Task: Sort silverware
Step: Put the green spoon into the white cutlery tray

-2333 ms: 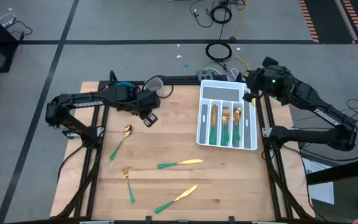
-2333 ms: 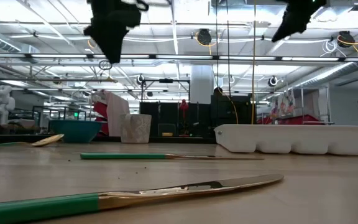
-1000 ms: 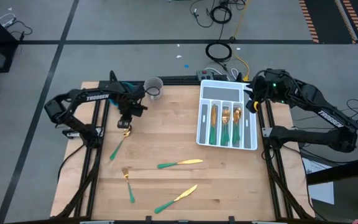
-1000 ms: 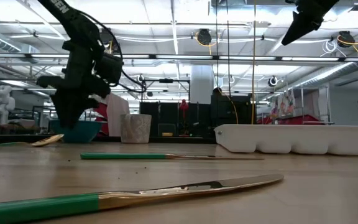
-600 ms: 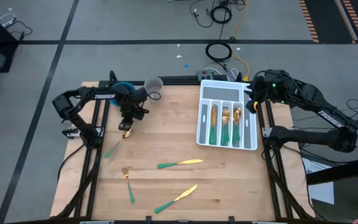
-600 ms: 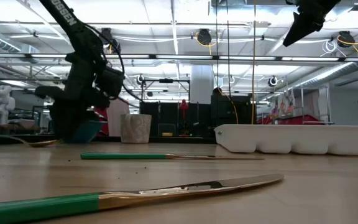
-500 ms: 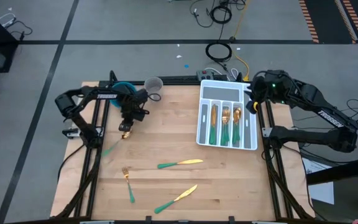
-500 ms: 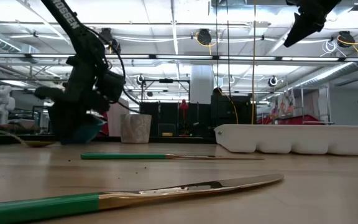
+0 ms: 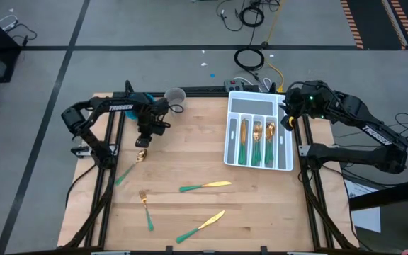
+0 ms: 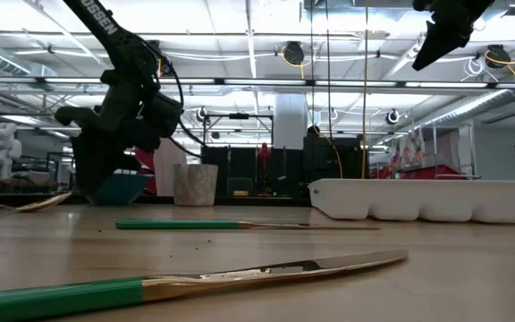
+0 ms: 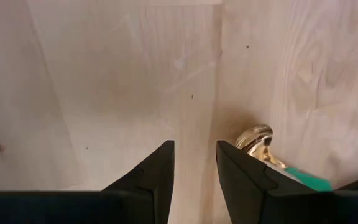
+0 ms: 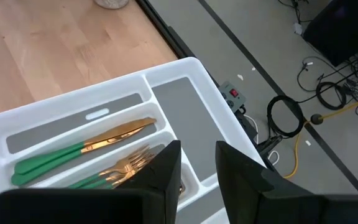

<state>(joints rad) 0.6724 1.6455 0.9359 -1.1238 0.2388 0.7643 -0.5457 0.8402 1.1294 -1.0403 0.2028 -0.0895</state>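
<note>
On the wooden table lie a gold spoon with a teal handle (image 9: 129,168), a fork (image 9: 146,210) and two knives (image 9: 205,186) (image 9: 200,227). More silverware lies in the white divided tray (image 9: 227,152). My left gripper (image 9: 144,142) points down at the table just beyond the spoon's bowl (image 11: 255,138). It is open, nothing is between its fingers (image 11: 195,146), and the bowl lies outside one finger. My right gripper (image 9: 287,119) hangs open and empty high over the tray's far right corner (image 12: 197,146). My left gripper stands with one finger (image 11: 241,168) right beside the spoon's bowl (image 11: 253,134), its tips down near the tabletop. Whether that finger's outer side touches the spoon, I cannot tell. The spoon lies flat on the table.
A blue bowl (image 9: 139,99) and a pale cup (image 9: 176,99) stand at the table's far edge behind my left gripper. Bare wood lies between the loose silverware and the tray. Cables lie on the floor beyond the table.
My left gripper has sunk toward the table and tipped more steeply down beside the spoon. The spoon has slid a little toward the table's near left, turning a little. The gap between the fingers looks the same.
</note>
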